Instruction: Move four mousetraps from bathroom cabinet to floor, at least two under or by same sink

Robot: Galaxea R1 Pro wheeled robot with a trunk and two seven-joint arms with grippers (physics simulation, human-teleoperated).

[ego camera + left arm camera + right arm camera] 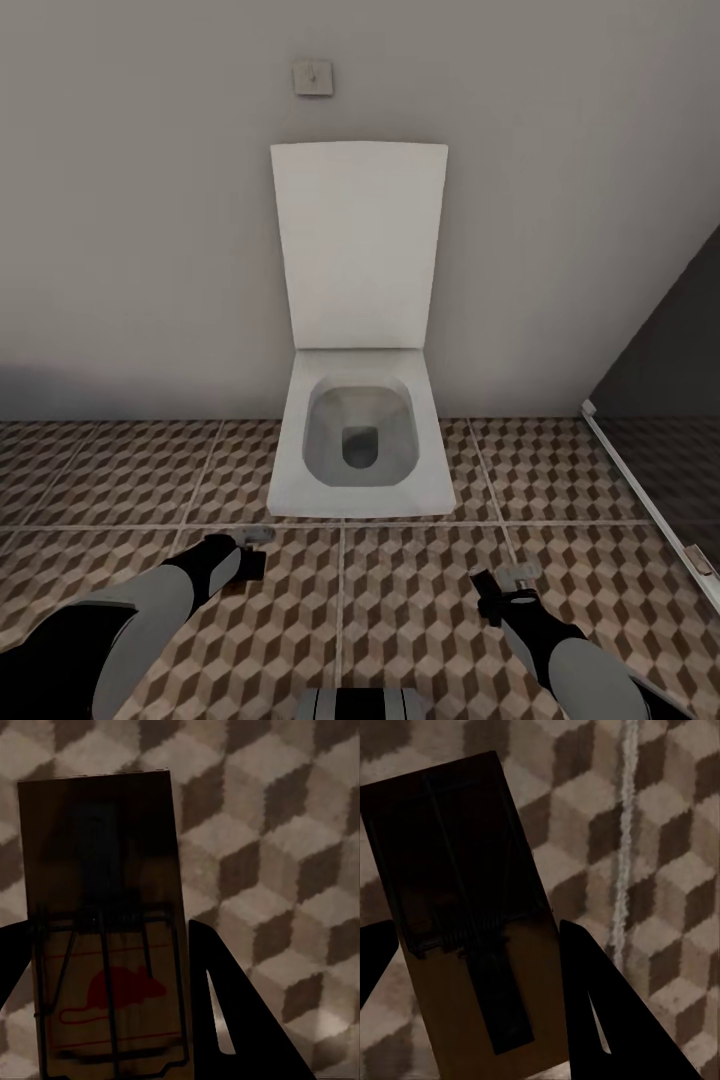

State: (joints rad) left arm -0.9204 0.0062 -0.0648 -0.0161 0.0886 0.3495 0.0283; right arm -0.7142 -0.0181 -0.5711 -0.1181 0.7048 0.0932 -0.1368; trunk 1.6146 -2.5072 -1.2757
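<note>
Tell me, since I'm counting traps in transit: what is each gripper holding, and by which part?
Each holds a mousetrap between its fingers, by the long side edges: the left gripper one mousetrap, the right gripper another mousetrap.

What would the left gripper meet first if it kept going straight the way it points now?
Most likely the cube-patterned brown and beige floor tiles: the left gripper, clamped on a flat tan mousetrap with a red mouse print, points at them with nothing between. How far off is unclear.
</note>
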